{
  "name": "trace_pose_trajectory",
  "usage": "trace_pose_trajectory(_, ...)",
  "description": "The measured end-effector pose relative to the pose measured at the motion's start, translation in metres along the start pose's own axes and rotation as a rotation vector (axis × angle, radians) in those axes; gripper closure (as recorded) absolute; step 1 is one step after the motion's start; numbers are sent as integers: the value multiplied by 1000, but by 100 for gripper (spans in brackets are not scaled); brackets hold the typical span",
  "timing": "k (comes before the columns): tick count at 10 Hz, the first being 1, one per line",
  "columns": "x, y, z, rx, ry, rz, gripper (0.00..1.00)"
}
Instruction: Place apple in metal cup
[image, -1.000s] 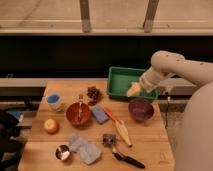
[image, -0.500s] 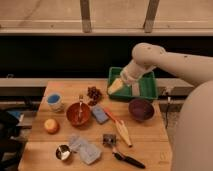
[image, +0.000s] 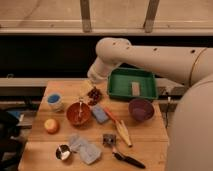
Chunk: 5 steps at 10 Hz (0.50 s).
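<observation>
Reaching across the table (image: 150, 136), the arm (image: 150, 54) has its gripper (image: 90, 84) near the back; open or closed, I cannot tell. It should go down right over the apple (image: 51, 125) beside the orange bowl (image: 68, 114) without bumping it. The metal cup (image: 63, 152) sits near.

The hand (image: 89, 85) hung over the back of the worktop (image: 150, 135), just beside the dark lump (image: 94, 94), its outline lost against the pale wood. The arm (image: 160, 55) ran off the right edge. The worktop's front was cut off below. What lay in the green tray (image: 120, 87) could not be told.
</observation>
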Motion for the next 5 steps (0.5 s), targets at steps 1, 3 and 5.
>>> trace_pose_trajectory(1, 1, -1, 0, 5, 1, -2, 23)
trace_pose_trajectory(3, 1, -2, -1, 6, 1, 0, 23)
trace_pose_trajectory(5, 1, -1, 0, 2, 5, 0, 23)
